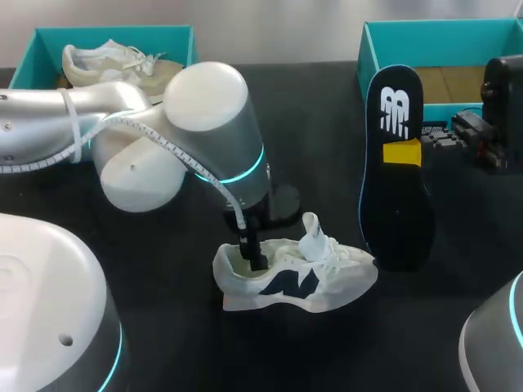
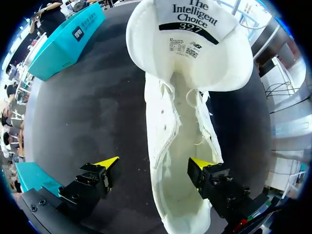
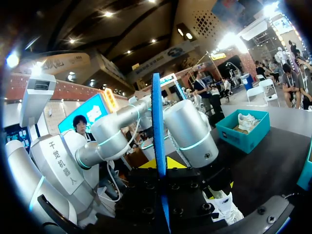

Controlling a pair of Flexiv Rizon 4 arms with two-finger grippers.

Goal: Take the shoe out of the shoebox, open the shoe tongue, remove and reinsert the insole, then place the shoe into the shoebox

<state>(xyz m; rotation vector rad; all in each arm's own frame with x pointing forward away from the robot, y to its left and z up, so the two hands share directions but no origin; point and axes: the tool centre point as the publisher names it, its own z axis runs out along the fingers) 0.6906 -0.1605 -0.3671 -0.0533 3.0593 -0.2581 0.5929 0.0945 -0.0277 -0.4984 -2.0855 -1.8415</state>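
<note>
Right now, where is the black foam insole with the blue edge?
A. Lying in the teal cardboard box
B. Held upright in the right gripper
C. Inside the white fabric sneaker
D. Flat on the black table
B: the black foam insole with the blue edge stands upright, clamped between the fingers of the right gripper, above the table and beside the white fabric sneaker, not in it.
</note>
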